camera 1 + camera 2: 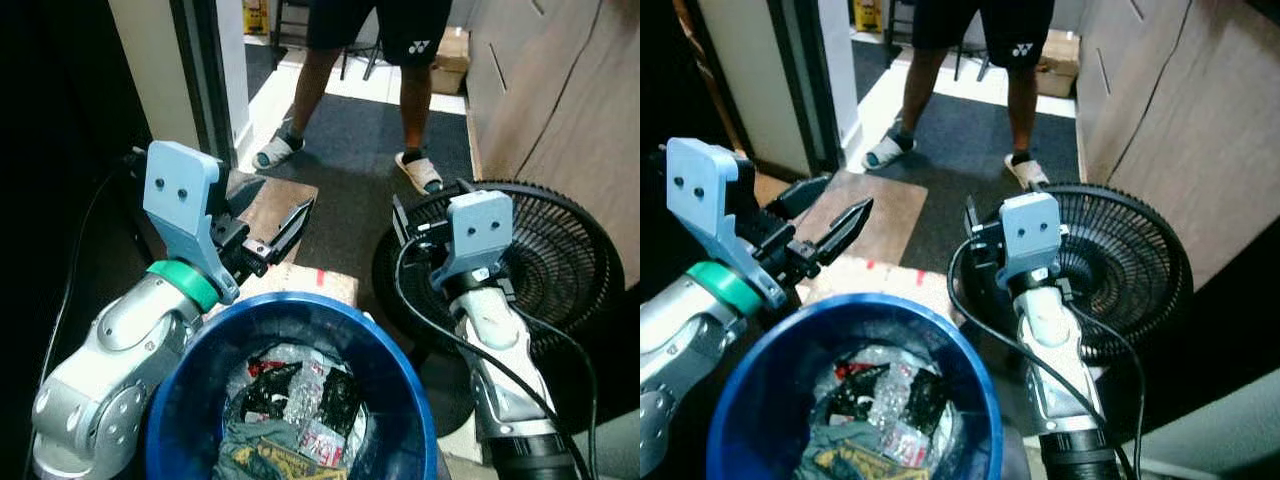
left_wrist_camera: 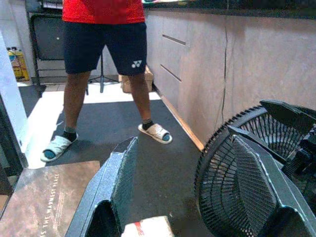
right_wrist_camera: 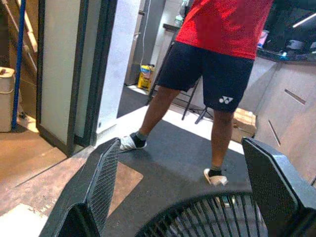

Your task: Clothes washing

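Clothes lie crumpled in the bottom of a blue bucket, directly below the camera and between the two arms. The load is mixed: dark, white and red pieces, with a printed grey-yellow piece nearest the robot.

Left pincer is raised above the bucket's far rim, pointing forward toward a brown mat. Its fingers stand apart and hold nothing. Right pincer is held forward beside the bucket, close over a black floor fan; its fingers are spread wide and it is likewise empty.

A person in dark shorts and slippers stands ahead on the dark carpet, facing the robot.

Judgement: the bucket is loaded but not gripped, so the step in hand appears to be carrying or unloading the laundry. To do it well, both pincers should drop to opposite sides of the rim before closing. The right arm should clear the fan grille and its own trailing cable. Keep well apart from the person.
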Robot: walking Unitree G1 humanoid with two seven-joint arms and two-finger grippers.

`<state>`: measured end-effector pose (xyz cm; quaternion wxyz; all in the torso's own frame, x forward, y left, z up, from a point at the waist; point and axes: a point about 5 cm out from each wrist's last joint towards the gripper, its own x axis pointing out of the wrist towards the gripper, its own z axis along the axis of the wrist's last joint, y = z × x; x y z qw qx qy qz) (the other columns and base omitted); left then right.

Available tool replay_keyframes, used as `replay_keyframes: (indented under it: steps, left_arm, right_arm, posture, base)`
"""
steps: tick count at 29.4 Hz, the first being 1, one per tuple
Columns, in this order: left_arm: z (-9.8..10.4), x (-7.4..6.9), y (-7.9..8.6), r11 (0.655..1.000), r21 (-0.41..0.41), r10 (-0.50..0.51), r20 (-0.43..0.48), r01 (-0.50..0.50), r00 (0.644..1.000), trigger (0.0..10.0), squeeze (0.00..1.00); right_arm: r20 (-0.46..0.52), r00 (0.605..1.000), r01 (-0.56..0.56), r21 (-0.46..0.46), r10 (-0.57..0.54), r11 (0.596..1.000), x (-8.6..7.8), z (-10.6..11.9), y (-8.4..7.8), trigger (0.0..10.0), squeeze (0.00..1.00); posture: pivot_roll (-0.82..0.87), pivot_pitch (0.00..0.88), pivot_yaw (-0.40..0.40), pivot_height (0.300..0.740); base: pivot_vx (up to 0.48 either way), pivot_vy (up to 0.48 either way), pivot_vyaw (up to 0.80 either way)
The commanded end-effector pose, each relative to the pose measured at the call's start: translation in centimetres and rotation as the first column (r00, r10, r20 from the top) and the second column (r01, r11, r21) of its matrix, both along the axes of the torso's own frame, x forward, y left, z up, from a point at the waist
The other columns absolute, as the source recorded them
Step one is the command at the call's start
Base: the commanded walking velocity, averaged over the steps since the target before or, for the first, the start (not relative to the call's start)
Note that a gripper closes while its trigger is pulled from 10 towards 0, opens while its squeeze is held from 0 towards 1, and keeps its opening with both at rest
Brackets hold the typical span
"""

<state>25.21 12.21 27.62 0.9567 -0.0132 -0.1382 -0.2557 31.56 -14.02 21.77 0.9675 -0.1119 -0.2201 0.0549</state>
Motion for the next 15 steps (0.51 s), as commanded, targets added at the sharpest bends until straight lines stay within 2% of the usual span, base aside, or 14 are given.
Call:
replay_keyframes:
  steps: [1,15]
  left_arm:
    - [-0.11,0.08,-0.03,1.000,0.000,0.003,-0.002,-0.003,1.000,10.0,0.00]
    - [-0.15,0.44,-0.12,1.000,-0.012,0.015,-0.009,-0.015,1.000,10.0,0.00]
  right_arm:
    - [-0.011,1.000,0.006,0.006,-0.006,1.000,0.00,-0.35,-0.08,10.0,0.00]
    - [-0.011,1.000,0.007,0.003,-0.007,1.000,0.10,-0.39,-0.09,10.0,0.00]
  posture:
    - [0.14,0.033,-0.014,0.605]
    - [0.14,0.031,-0.016,0.660]
  base:
    - [0.000,0.000,0.00]
    - [0.000,0.000,0.00]
